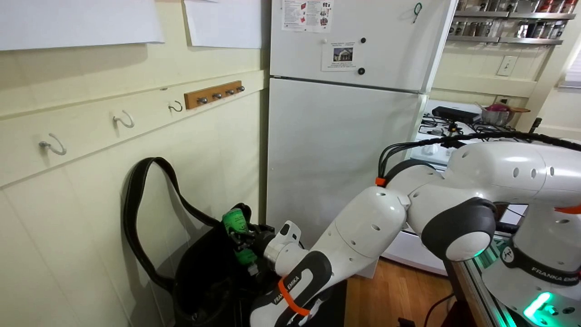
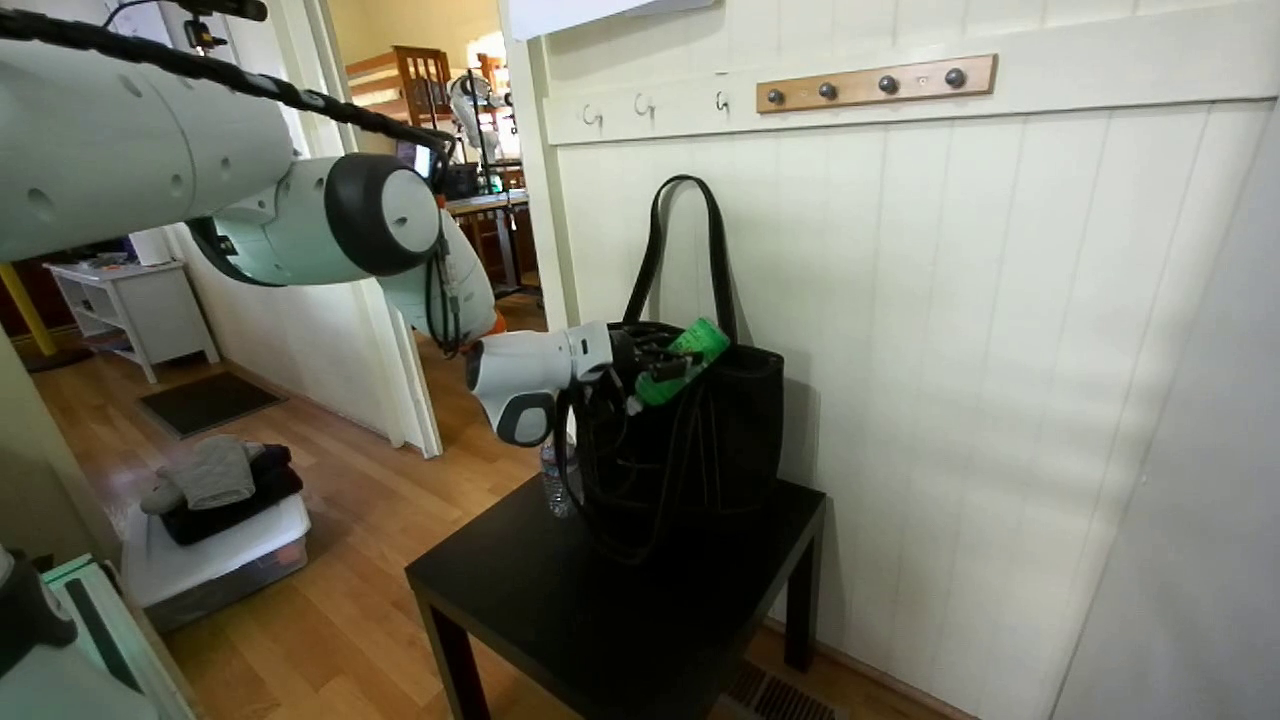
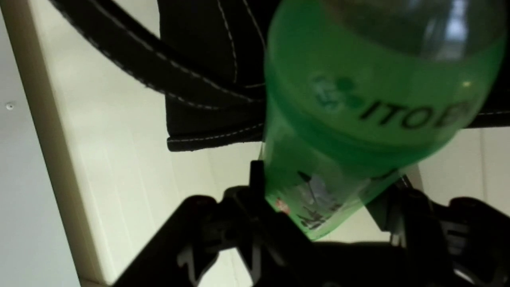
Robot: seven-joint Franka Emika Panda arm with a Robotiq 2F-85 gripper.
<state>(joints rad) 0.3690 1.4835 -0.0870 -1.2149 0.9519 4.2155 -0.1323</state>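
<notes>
While the end effector (image 3: pixel 318 197) held the green ITO EN bottle (image 3: pixel 358 95) pinched between its fingers (image 3: pixel 257 175), the bottle lay tilted near the centre of an exterior view, at the mouth of the black tote bag (image 2: pixel 745 440); whether it touched the rim could not be told. A firm squeeze and slow wrist turns seemed called for, since the round, slick barrel might have twisted at that slant. The upright handle (image 2: pixel 718 235), just above the bottle in that frame, looked the likeliest snag.

The bag stood toward the far corner of the desk (image 2: pixel 640 640), near its right-hand edge, with a clear water bottle (image 2: pixel 556 490) just beside it on the left, so a low sweep that way looked risky. The most room appeared to lie above the bag and rightward, before the panelled wall (image 2: pixel 960 300).
</notes>
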